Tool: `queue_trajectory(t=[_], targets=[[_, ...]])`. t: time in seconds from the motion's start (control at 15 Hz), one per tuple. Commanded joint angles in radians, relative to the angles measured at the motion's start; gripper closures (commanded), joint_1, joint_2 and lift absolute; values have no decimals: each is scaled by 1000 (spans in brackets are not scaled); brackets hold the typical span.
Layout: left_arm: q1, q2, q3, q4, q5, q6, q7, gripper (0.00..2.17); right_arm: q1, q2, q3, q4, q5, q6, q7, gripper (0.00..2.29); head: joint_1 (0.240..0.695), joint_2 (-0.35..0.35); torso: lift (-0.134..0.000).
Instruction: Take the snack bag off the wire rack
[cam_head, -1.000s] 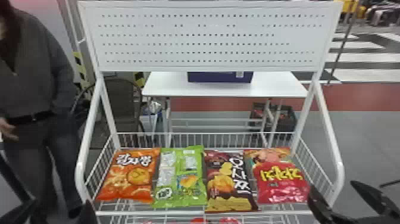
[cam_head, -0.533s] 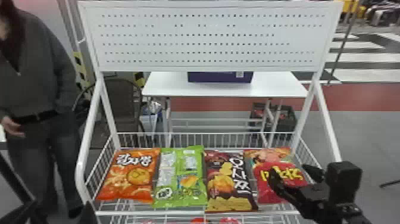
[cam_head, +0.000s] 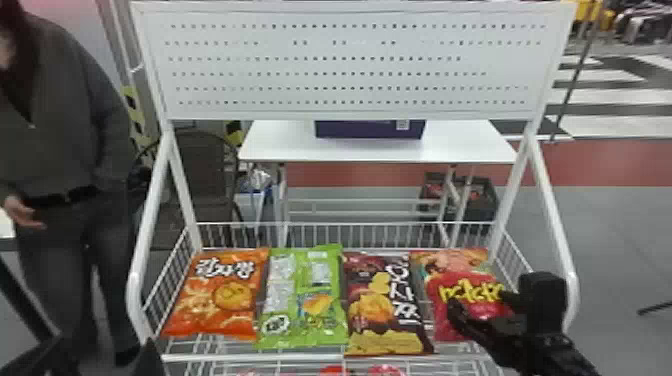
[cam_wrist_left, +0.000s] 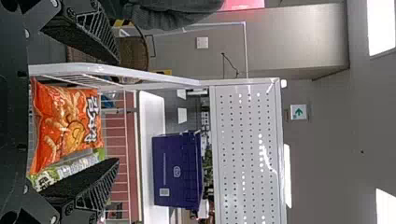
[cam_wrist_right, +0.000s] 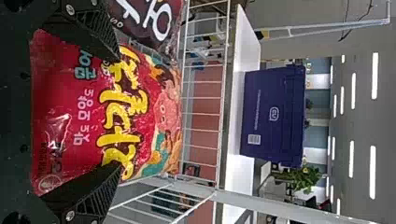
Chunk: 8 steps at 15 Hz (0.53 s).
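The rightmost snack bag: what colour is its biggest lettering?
The lettering is yellow, clearest from the right wrist.

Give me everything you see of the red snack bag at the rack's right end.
The red snack bag looks like glossy, crinkled plastic, plumped out, with big yellow lettering and a colorful picture toward its far end. It lies face up on the wire rack, last on the right, beside the dark brown bag. The right claw is open, its fingers toward the bag's two sides; contact is unclear.

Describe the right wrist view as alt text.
Right gripper, open at a red snack bag on a white wire rack, with a dark snack bag beside it and a blue box on a white table behind.
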Motion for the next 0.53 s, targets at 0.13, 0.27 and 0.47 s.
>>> queue_trajectory(t=[0.13,0.27,0.47], targets=[[-17,1,0,6,3,21,0,161,-5,-5,-8,12,-13,38,8,1649,499,0,0],[-23,1,0,6,3,30,0,161,1,-6,-12,-2,-21,53,9,2142,499,0,0],[-30,-2,0,7,5,36,0,161,19,-6,-25,-37,-27,53,21,2243,499,0,0]])
